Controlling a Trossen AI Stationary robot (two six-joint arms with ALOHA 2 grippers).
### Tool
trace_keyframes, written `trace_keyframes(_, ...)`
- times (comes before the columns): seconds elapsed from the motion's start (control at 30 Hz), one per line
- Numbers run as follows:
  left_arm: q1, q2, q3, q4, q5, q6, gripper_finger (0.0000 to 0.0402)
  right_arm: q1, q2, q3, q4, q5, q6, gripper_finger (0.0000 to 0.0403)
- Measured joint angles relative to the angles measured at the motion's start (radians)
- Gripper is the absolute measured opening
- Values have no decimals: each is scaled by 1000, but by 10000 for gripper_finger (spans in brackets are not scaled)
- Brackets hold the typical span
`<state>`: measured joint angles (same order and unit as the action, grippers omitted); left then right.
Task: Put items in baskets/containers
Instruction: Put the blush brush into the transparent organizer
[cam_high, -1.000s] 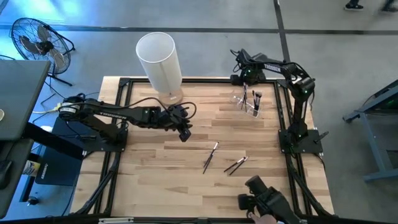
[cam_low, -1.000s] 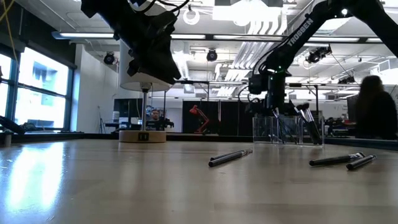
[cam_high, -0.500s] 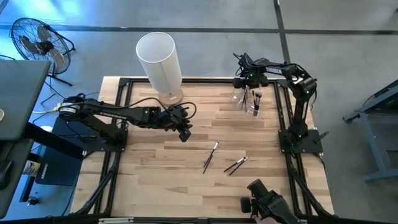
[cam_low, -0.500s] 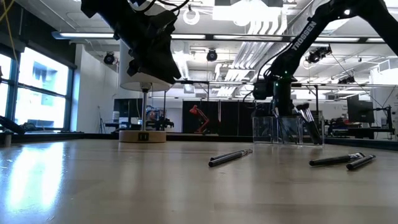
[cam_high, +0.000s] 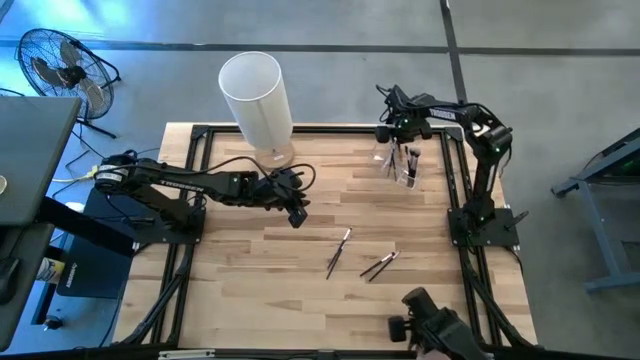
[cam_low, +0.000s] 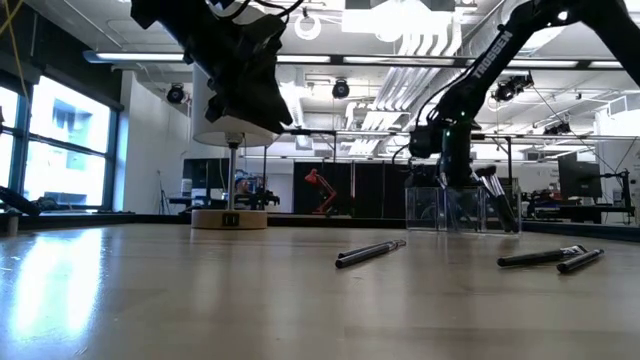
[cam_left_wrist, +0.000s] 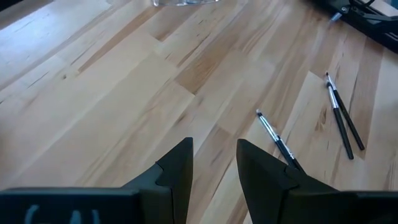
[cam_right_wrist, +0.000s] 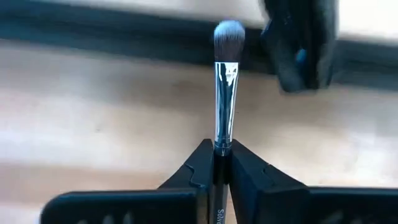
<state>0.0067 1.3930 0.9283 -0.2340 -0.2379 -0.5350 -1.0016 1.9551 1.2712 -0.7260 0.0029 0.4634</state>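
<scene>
R gripper: fingers clenching makeup brush w/ bristles beyond tips, just grasped at clear holder. L gripper: fingers released, idling.

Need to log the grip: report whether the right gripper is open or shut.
Shut on a makeup brush: the right gripper's fingers pinch its handle, bristles pointing away.

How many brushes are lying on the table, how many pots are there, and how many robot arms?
Brushes lying on the table: 4, as far as I can tell
Brush held in the right hand: 1
Pots: 1 (clear holder)
Robot arms: 2 (left arm, right arm)
Total: 8
</scene>
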Motion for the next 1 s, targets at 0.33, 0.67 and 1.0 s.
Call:
trace_keyframes(0.33, 0, 0, 0, 13, 1, -10, 122, -8, -193, 3, 69, 15, -55, 21)
trace_keyframes(0.67, 0, 0, 0, 67, 42, -24, 122, 14, -493, -6, 183, 57, -168, 21)
trace_keyframes(1.0, 0, 0, 0, 68, 58, -50, 122, 204, -971, -499, 646, 52, -141, 21)
